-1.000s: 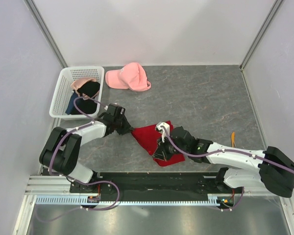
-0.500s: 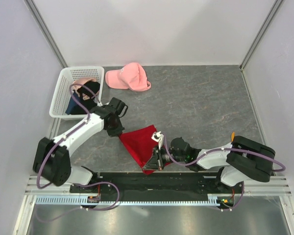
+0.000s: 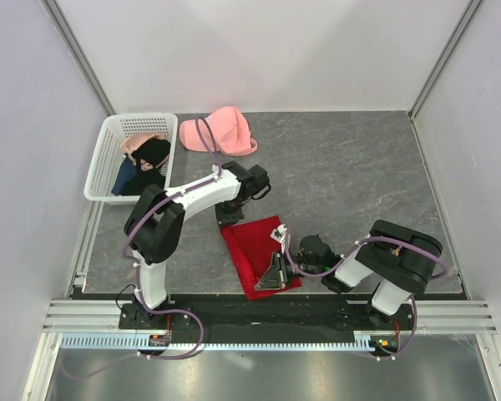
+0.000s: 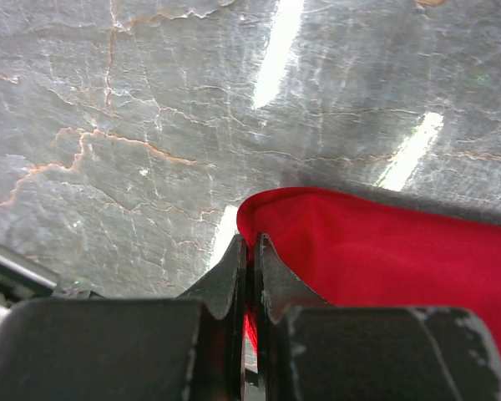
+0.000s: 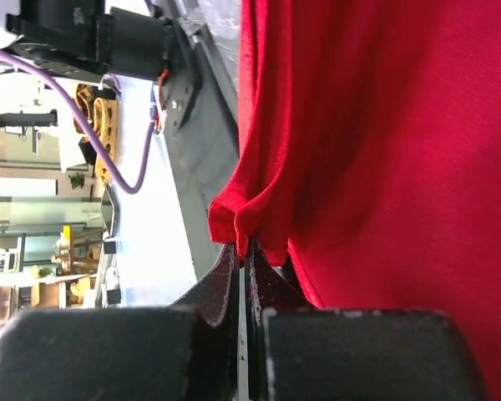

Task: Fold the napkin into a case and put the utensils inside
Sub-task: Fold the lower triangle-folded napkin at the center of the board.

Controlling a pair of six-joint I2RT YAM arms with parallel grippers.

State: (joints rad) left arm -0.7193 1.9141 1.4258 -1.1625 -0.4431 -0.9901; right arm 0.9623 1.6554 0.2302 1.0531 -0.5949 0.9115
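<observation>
Left tool and right tool are each pinched shut on the red napkin.
The left tool grips a rounded fold at the cloth's far left corner, and the right tool clamps a bunched hem by its near left corner. The napkin lies on the desk between them, close to the near edge, with its long axis running far to near. The coming fold likely turns on carrying one end over the other. The overhead view gives this layout, but only the wrist views show cloth in the jaws. No utensils show in any view.
</observation>
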